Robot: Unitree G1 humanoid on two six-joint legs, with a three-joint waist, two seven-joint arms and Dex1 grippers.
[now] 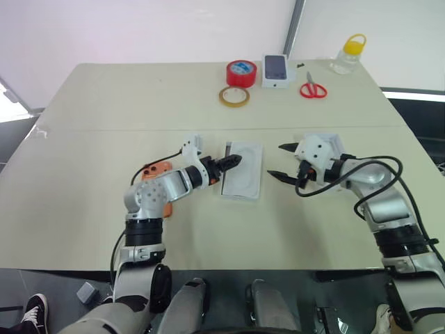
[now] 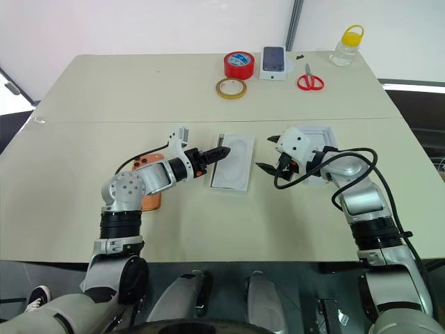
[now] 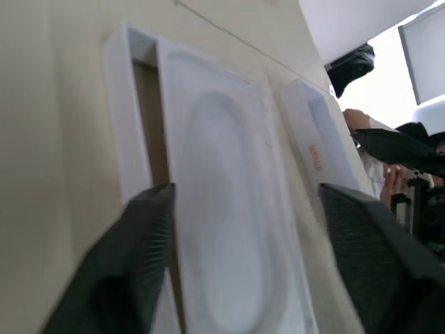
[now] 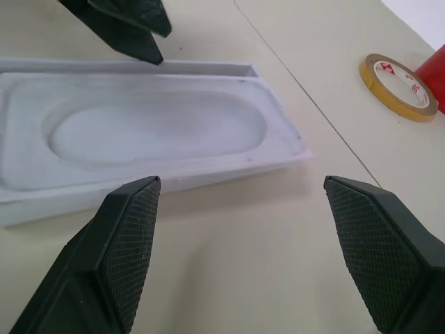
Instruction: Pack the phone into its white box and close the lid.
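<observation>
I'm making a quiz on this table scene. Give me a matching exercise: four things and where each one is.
1. phone
2. insert
3. lid
4. scissors

a. far edge of the table
b. under the right arm
c. under the left arm
d. askew on the white box

Pairs: 1-c, 2-d, 3-b, 4-a

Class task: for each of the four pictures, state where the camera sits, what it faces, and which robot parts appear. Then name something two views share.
Left eye view: on the head, looking down over the table; both arms, left claw, right claw.
Right eye view: beside it, same scene.
Left wrist view: on the left wrist, facing the insert lying askew on the white box; own open fingers.
Right wrist view: on the right wrist, facing the insert; own open fingers.
Shared: both wrist views show the insert.
</observation>
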